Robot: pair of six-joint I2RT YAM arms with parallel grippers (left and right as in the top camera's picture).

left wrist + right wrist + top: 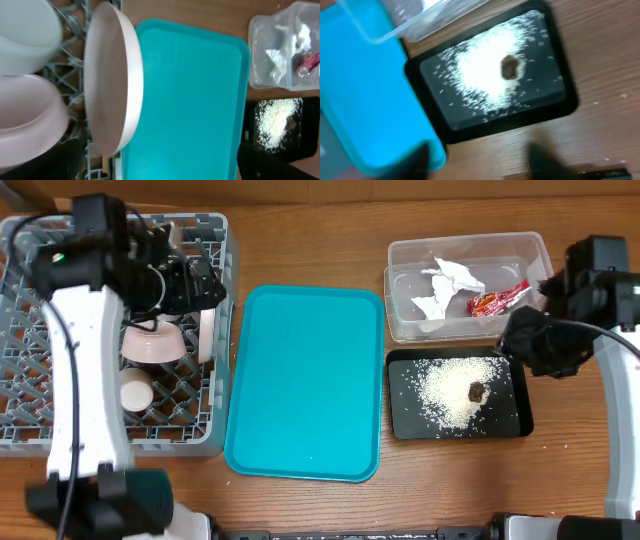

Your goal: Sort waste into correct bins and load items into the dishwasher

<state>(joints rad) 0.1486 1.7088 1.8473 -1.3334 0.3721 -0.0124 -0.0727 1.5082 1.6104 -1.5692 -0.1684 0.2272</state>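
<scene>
Rice (450, 385) with brown scrap (476, 391) on black tray (405, 418) by table's right edge; tissue (450, 278), red wrapper (497, 299) in clear tub (400, 255). Teal tray (305, 370) mid-table. Plate (107, 85) upright in dish rack (30, 410) beside left gripper (195, 285), grip unreadable; right gripper (477, 162) spread, empty.

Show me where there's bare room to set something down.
The teal tray is bare, between the dish rack and the black tray. Bare table lies in front of that tray. Crowded: the rack's right side, the clear tub, the black tray under rice.
</scene>
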